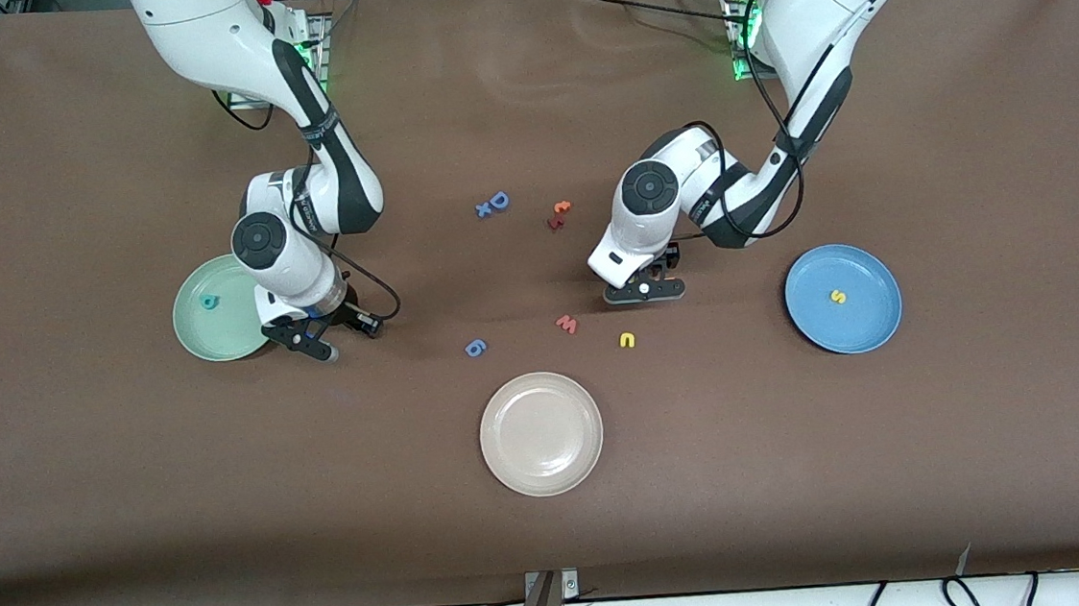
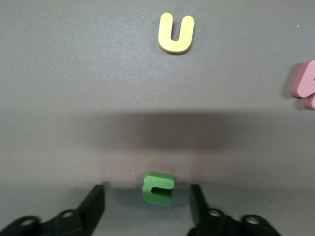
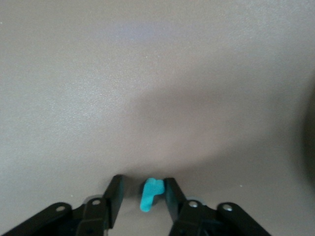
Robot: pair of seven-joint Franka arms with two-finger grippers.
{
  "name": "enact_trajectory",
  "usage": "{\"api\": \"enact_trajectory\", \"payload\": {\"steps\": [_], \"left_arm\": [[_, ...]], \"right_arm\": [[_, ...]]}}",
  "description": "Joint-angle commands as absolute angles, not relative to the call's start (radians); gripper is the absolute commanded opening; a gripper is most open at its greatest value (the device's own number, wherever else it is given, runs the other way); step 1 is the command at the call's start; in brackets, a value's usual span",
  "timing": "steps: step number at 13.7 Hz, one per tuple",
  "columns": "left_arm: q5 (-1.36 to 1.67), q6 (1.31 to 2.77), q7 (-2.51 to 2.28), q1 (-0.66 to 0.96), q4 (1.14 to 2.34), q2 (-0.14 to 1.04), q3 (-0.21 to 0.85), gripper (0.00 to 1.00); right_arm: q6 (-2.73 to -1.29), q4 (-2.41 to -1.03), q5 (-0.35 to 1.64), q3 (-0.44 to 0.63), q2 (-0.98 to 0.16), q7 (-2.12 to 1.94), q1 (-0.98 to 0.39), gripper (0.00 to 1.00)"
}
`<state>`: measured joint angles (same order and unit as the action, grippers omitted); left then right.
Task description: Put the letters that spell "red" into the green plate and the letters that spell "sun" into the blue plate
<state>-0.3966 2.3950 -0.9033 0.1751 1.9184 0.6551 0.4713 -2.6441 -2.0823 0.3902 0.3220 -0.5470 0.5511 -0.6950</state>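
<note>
Left wrist view shows your left gripper [image 2: 147, 204] open around the green letter [image 2: 158, 188] low in frame: light, squashy foam, so pinch its flat sides. Right gripper [image 3: 142, 196] is closing on the teal "r" [image 3: 150, 193] beside the green plate [image 1: 205, 331].

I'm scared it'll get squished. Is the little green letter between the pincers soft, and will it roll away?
The green letter looks like thick foam with flat faces, so it probably gives a little when squeezed and springs back. It lies flat on the table, so it should slide, not roll. Being so tiny, it is likely very light and could slip askew between the left gripper fingers.
</note>
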Motion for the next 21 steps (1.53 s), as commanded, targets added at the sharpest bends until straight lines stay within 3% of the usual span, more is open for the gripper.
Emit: {"api": "enact_trajectory", "payload": {"steps": [1,3,9,17,21], "left_arm": [[-0.439,2.399,-0.937,0.183,1.905,0.664,0.466,0.64],[-0.439,2.399,-0.937,0.183,1.904,0.664,0.466,0.58],[-0.437,2.398,-0.937,0.183,1.882,0.678,0.465,0.45],[-0.437,2.398,-0.946,0.183,1.868,0.690,0.465,0.38],[-0.437,2.398,-0.951,0.183,1.870,0.690,0.465,0.26]], "right_arm": [[-2.628,-2.103,0.410,0.325,-0.534,0.557,-0.707,0.08],[-2.628,-2.105,0.410,0.325,-0.534,0.558,-0.707,0.00],[-2.594,-2.102,0.408,0.331,-0.508,0.555,-0.707,0.00],[-2.213,-2.072,0.281,0.477,-0.301,0.496,-0.707,0.00],[-2.067,-2.060,0.227,0.598,-0.255,0.335,-0.707,0.00]]}}
